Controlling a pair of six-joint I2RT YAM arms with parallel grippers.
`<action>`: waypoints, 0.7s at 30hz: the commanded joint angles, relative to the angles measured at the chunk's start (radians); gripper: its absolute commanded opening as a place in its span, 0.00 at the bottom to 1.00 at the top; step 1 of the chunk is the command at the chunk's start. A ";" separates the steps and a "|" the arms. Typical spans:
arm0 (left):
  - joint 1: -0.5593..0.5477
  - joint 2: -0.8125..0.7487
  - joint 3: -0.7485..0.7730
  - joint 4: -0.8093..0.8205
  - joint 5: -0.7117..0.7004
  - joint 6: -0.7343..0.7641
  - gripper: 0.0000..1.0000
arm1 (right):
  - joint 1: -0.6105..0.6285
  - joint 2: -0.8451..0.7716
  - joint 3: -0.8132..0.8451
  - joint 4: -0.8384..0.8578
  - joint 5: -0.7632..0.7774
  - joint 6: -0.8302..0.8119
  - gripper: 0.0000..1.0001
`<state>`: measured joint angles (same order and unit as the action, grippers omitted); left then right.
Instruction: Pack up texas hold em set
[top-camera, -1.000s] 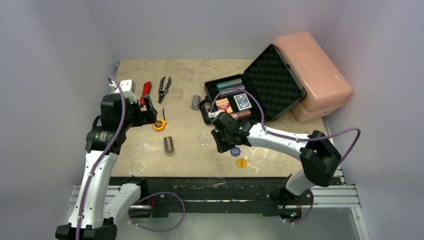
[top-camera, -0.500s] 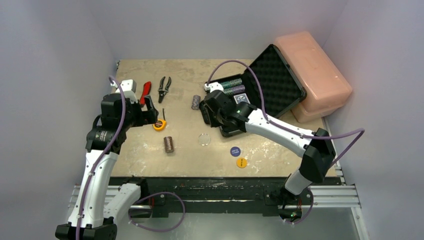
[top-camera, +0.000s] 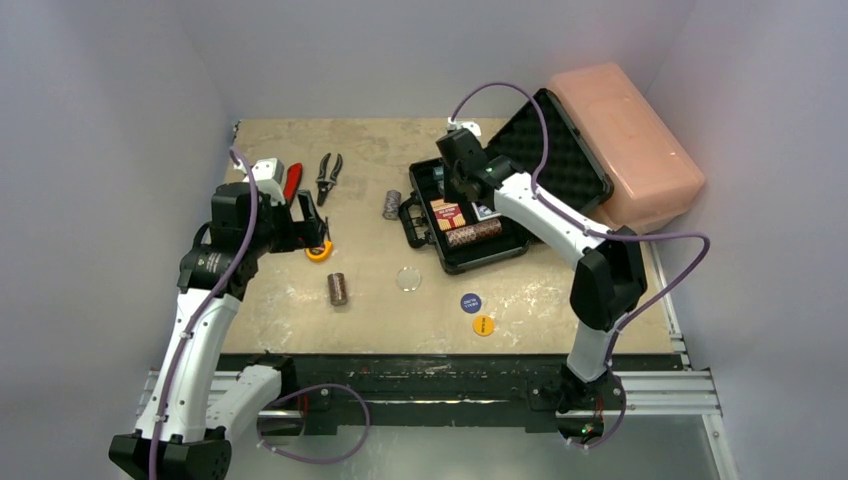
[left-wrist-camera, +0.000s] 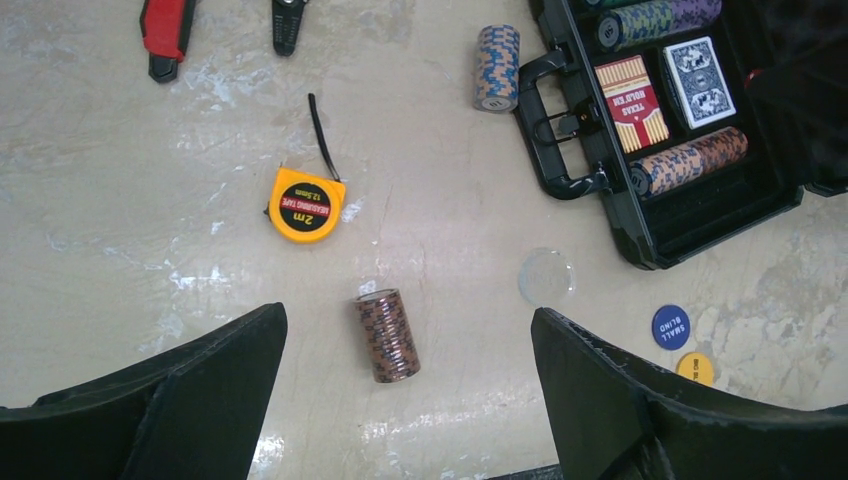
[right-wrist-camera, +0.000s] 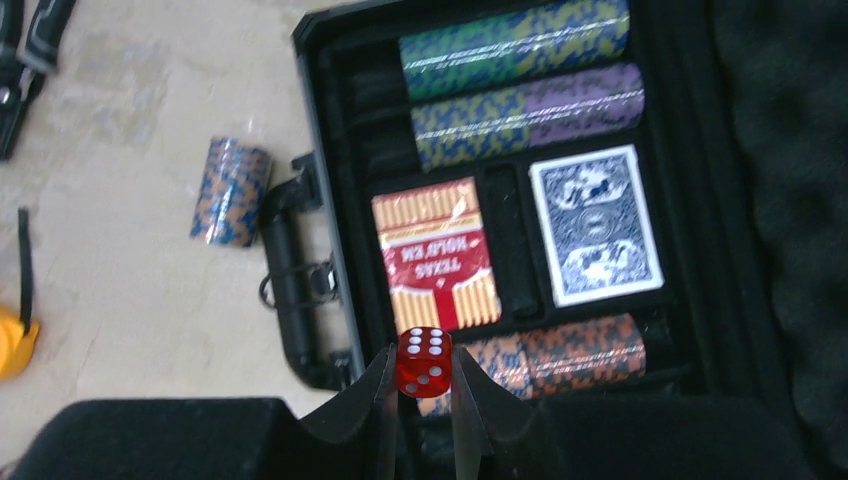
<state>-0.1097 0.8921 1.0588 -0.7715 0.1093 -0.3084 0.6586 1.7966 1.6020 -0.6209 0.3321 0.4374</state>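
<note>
Right gripper (right-wrist-camera: 424, 388): fingers nearly together, pinching the red die (right-wrist-camera: 424, 361) by two opposite faces at the very tips. It hangs over the open tray of the black case (top-camera: 478, 258), above the red deck (right-wrist-camera: 437, 258) and the near row of brown-and-blue chips (right-wrist-camera: 545, 350). The tip grip is judged deliberate: the die is small, and a slim hold leaves room to set it into a narrow slot. The blue deck (right-wrist-camera: 597, 222) lies right of the red one, and two more chip rows (right-wrist-camera: 515, 45) fill the far slots. The lid (top-camera: 545, 150) appears to lean back on the pink box (top-camera: 630, 140), which keeps the tray reachable from above.

Left gripper (top-camera: 310, 228): jaws spread wide with nothing in them. It is held above the table (top-camera: 280, 300) left of the case, looking down on the brown chip stack (left-wrist-camera: 388, 335). It is likely staged for that stack, which lies on its side and may roll.

Unpacked:
- a blue-and-orange chip stack (left-wrist-camera: 496, 67) just left of the case
- a clear disc (left-wrist-camera: 546, 276)
- a blue button (left-wrist-camera: 671, 326)
- a yellow button (left-wrist-camera: 694, 368)

The tape measure (left-wrist-camera: 305, 205) and pliers (top-camera: 327, 175) are not part of the set.
</note>
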 joint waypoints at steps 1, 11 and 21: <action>-0.016 0.004 0.032 0.035 0.038 -0.020 0.92 | -0.058 0.044 0.083 -0.007 0.019 0.015 0.00; -0.040 0.020 0.032 0.036 0.050 -0.020 0.91 | -0.140 0.190 0.182 0.006 -0.027 0.026 0.00; -0.045 0.021 0.033 0.034 0.043 -0.014 0.91 | -0.187 0.306 0.237 0.024 -0.064 0.037 0.00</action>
<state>-0.1509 0.9173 1.0588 -0.7670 0.1455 -0.3153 0.4870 2.0979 1.7851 -0.6163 0.2832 0.4568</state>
